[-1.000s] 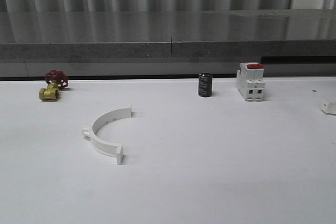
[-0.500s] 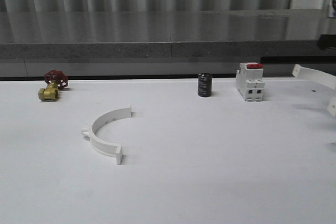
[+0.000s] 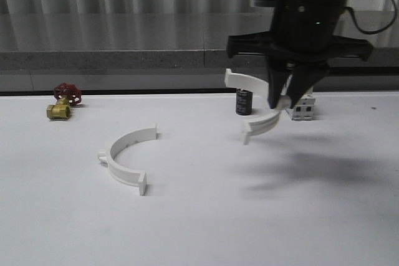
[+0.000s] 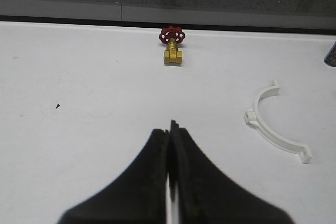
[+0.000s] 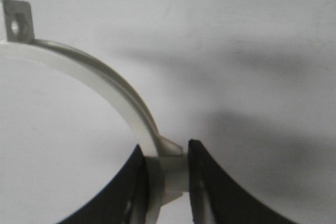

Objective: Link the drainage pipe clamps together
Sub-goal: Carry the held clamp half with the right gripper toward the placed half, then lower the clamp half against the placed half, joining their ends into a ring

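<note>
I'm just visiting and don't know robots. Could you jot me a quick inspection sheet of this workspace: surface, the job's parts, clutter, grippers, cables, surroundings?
Surface: white table, bare in front, arm's shadow on the right.
Job's things: one white half-ring lies flat on the table; the second half-ring is held up in the air, apart from the first.
Clutter: brass valve with red handwheel, black cylinder, white block partly hidden by the arm.
Grippers: right gripper clamped on the second half-ring; left gripper shut, empty.
Cables: black cables run along the right arm.
Surroundings: grey ledge, ribbed wall behind.
</note>
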Action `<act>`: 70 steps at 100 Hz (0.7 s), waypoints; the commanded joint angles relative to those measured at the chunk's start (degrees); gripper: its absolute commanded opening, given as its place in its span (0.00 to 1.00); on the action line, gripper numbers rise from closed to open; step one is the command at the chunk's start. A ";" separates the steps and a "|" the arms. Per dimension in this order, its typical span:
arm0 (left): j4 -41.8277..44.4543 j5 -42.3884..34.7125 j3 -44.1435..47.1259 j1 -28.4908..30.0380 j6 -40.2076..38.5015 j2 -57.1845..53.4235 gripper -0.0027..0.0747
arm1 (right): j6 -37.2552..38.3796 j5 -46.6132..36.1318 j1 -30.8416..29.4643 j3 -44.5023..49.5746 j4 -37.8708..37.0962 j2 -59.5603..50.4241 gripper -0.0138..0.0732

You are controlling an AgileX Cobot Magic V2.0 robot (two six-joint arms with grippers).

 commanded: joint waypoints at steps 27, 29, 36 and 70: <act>-0.30 -4.43 -1.47 0.10 0.06 0.48 0.01 | 5.29 2.48 6.16 -12.30 -1.68 6.01 0.15; -0.30 -4.43 -1.47 0.10 0.06 0.48 0.01 | 5.69 2.96 6.45 -13.12 -1.79 6.65 0.15; -0.30 -4.43 -1.47 0.10 0.06 0.48 0.01 | 6.90 4.80 7.50 -15.50 -2.95 8.64 0.15; -0.30 -4.43 -1.47 0.10 0.06 0.48 0.01 | 9.64 8.02 11.05 -21.77 -5.77 14.13 0.15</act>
